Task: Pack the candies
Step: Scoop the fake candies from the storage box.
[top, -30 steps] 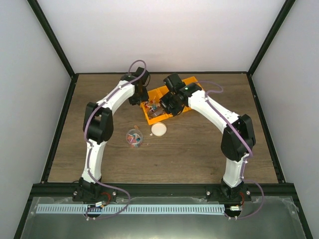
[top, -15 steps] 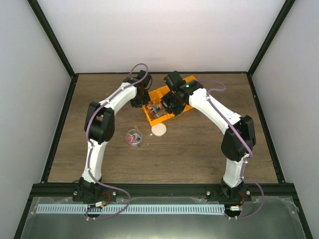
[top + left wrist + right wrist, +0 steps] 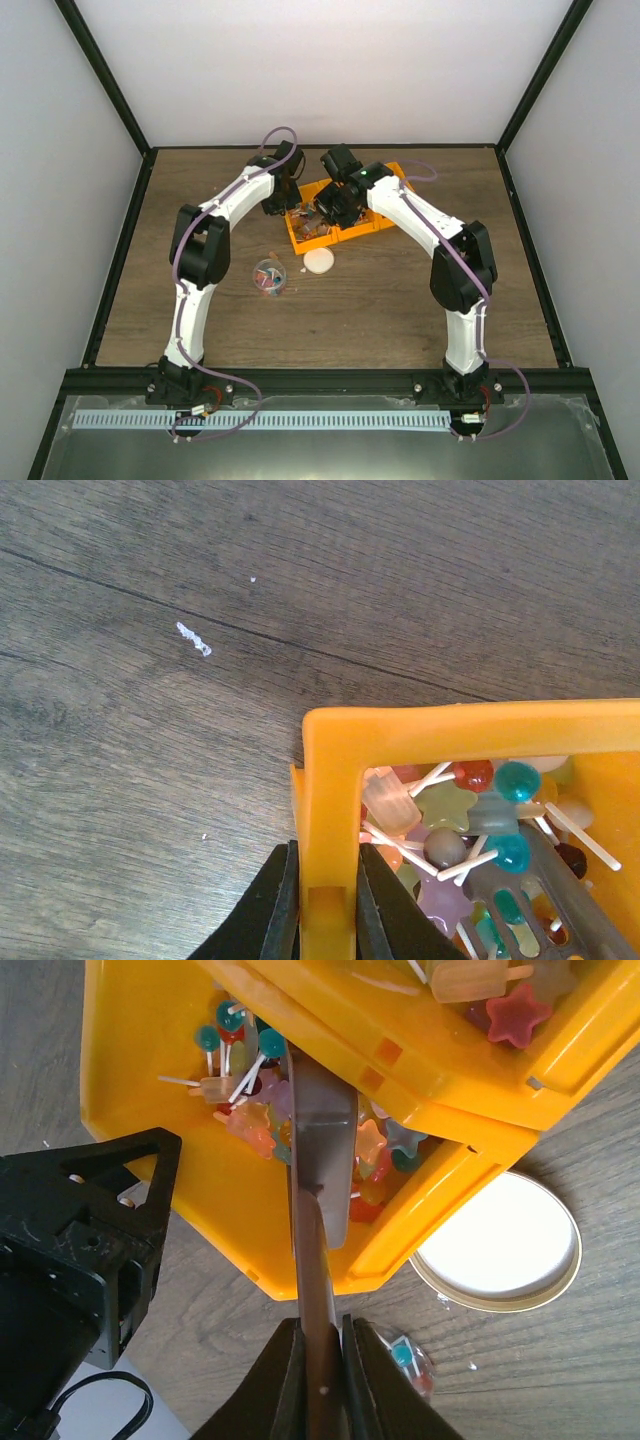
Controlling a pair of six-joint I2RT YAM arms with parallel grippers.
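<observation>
**Top view.** A matt, wood-grain tabletop (image 3: 420, 300) bounded by a black frame (image 3: 320, 373) carries an orange bin (image 3: 370, 225) of smooth moulded plastic at upper centre. Bare boards lie open to the left, right and below it. A round cream lid (image 3: 318, 260) lies flat just below the bin's lower edge. A small clear cup (image 3: 268, 277) with coloured contents stands apart, to the lower left of the lid.

**Left wrist view.** The left gripper (image 3: 325, 880) has its black jaws pressed shut on the bin's thick, round-cornered wall at bottom centre, one jaw inside and one outside. Scuffed plank fills the upper and left parts of the frame.

**Right wrist view.** The right gripper (image 3: 320, 1340) has its jaws clamped tight on the flat handle of a grey-brown scoop (image 3: 318, 1150). The scoop's head reaches into a bin compartment at centre.

The candies (image 3: 250, 1110) are glossy and translucent: lollipops on white sticks, stars and ice-lolly shapes in teal, red, orange and pale tints. They lie heaped in that compartment around the scoop head, with more in the neighbouring compartment at upper right.
</observation>
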